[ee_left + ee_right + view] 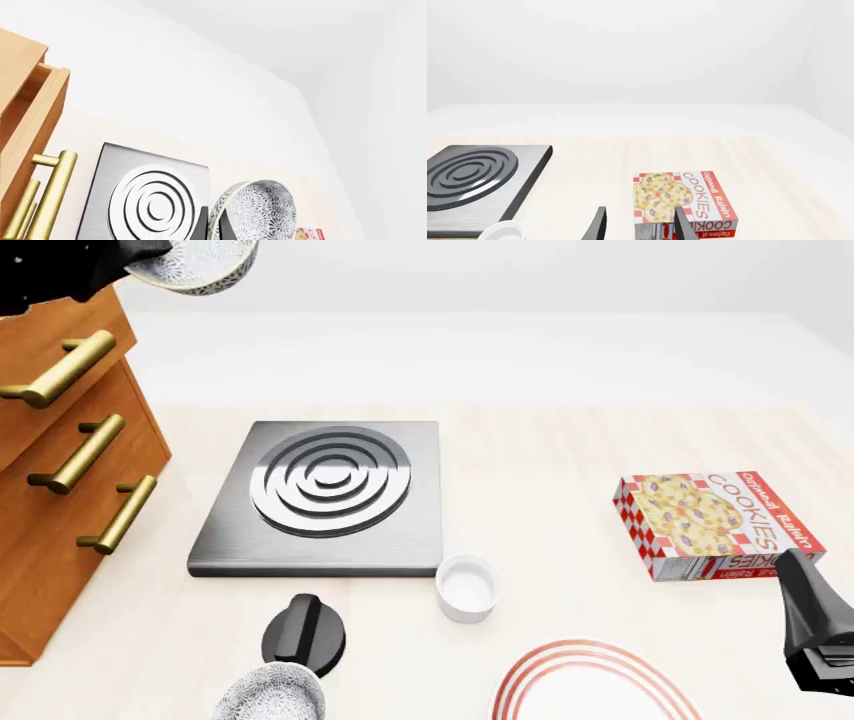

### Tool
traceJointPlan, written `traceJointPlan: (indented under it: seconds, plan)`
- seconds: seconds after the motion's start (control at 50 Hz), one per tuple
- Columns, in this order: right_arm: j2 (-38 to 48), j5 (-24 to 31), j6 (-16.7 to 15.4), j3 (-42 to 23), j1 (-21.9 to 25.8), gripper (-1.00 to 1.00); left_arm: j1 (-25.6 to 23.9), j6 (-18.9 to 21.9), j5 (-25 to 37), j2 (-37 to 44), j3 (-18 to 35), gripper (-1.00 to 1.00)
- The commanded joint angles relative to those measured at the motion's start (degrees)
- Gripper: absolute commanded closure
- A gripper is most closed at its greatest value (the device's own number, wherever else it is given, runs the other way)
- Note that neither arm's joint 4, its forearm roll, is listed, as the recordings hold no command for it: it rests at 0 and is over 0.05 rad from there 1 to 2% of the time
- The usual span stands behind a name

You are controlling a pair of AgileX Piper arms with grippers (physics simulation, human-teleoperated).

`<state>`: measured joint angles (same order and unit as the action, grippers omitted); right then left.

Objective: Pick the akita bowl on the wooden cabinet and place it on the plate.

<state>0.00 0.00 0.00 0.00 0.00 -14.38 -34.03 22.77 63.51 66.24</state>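
**Inspector:** Left gripper [140,258], state?

**Assistant:** Clamped on the bowl [200,265]. In the left wrist view one dark finger [203,230] lies against the rim of the bowl [257,210]. The other finger is across the rim, inside the bowl.

**Inspector:** Where is the bowl relative to that gripper?

**Assistant:** At its fingertips, touching them and tilted. In the front view it juts out from the gripper toward the stove [320,495] side. The cabinet [60,470] is just beneath the gripper, and the bowl is off its top.

**Inspector:** And the plate?

**Assistant:** The plate [594,680] is well apart from the left gripper, at the near edge of the table. It lies close beside the right gripper [817,645], on that gripper's inner side.

**Inspector:** Right gripper?

**Assistant:** Spread, with nothing held. In the right wrist view its fingers [599,225] stand apart, with the cookie box [684,200] on the table ahead of them.

**Inspector:** Other items?

**Assistant:** A second bowl [274,695] stands at the table's near edge, far below the left gripper. Just beyond it is a dark knobbed object [304,632]. A ramekin [466,587] sits between the stove and the plate.
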Motion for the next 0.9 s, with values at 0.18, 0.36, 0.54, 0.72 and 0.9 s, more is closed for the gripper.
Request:
traceJointPlan:
  seconds: [0.18, 0.36, 0.54, 0.72, 0.9]
  plan:
    - [0.0, 0.0, 0.0, 0.0, 0.0, -1.00, -4.1, 3.0, 0.4, -0.7, -2.5, 1.00]
    - [0.0, 0.0, 0.0, 0.0, 0.0, -1.00, -4.8, 3.1, 0.3, -0.6, -3.5, 1.00]
    - [0.0, 0.0, 0.0, 0.0, 0.0, -1.00, -6.2, 3.5, 0.4, -0.1, -3.5, 1.00]
    - [0.0, 0.0, 0.0, 0.0, 0.0, -1.00, -7.5, 3.9, 1.2, 0.0, -3.4, 1.00]
    - [0.0, 0.0, 0.0, 0.0, 0.0, -1.00, -8.8, 4.6, 2.3, 0.9, -2.7, 1.00]
